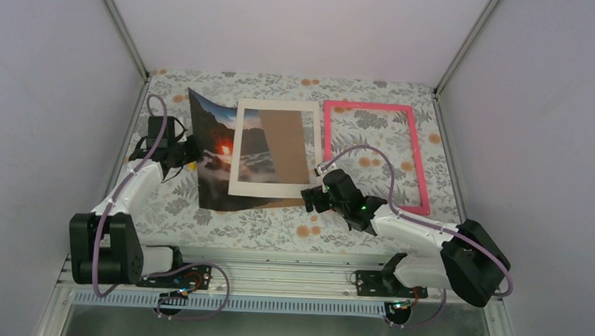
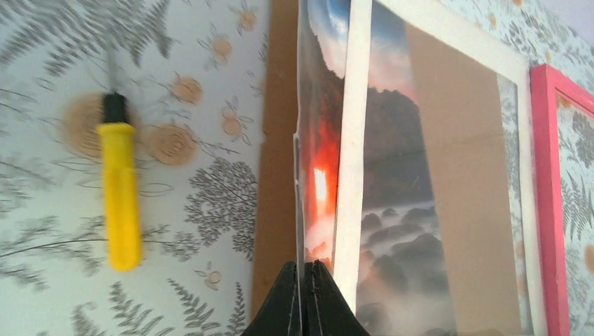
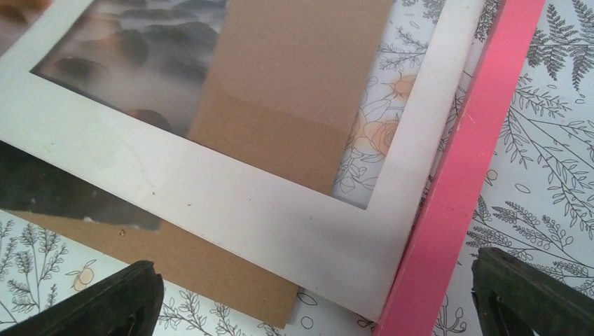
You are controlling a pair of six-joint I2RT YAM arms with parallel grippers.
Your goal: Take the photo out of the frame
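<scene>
Direction matters most here: the photo (image 1: 211, 154) lies left of the table's (image 1: 277, 231) middle. Its long axis runs from the near edge toward the far edge. Its right part is tucked under the white mat (image 1: 271, 188) and its left edge is lifted off the table. Your left gripper (image 2: 305, 276) is by far the nearer one. Its fingers are pressed together on that raised left edge, so the print stretches away from the claw toward the right edge of the table. The frame (image 1: 375, 157) lies flat and empty toward the far right corner, close beside the mat and apart from the photo. Your right gripper (image 3: 315, 301) hovers with fingers spread wide, holding nothing, over the mat's near right corner, where the brown backing (image 3: 294, 77) pokes out beneath. You can probably draw the print out toward the left edge if the mat stays put. Room on that side is limited: a yellow-handled tool (image 2: 120, 189) lies just left of the photo, and the side wall is near. The paper looks thin and bendy, so pull low and evenly.
</scene>
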